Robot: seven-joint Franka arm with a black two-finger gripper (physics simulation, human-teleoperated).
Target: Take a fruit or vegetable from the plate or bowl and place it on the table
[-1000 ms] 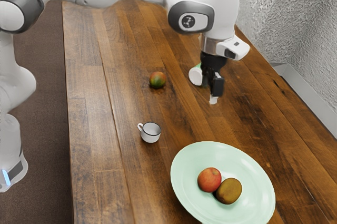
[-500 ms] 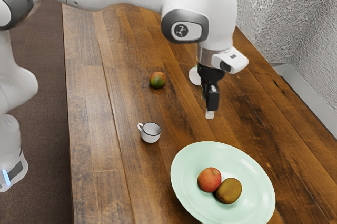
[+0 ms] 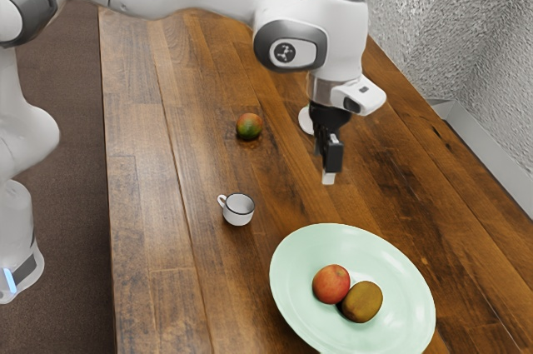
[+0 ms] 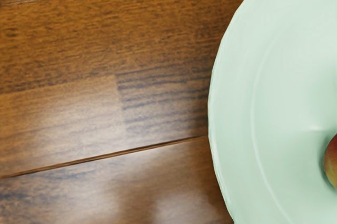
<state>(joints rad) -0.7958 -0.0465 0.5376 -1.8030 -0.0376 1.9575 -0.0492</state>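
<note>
My gripper [image 3: 329, 177] hangs above the table [image 3: 200, 287] in the exterior view, short of the plate's far rim; from this side I cannot tell how its fingers stand. On the pale green plate [image 3: 296, 258] a red fruit [image 3: 331, 284] lies against a brownish-green fruit [image 3: 363, 301]. In the wrist view the plate [image 4: 237, 103] covers one side, with part of the red fruit [image 4: 331, 163] at the picture's edge and bare wood [image 4: 105, 103] beside the rim.
A white mug [image 3: 238, 211] with a dark rim stands between the plate and a red-green fruit [image 3: 249, 127] lying on the wood. Behind my gripper a white round object [image 3: 306, 121] is partly hidden. A pale wall [image 3: 466, 54] borders the table's far side.
My hand has come toward the plate and lower, then shifted slightly to the exterior view's left. The fruits, plate and mug have stayed put.
</note>
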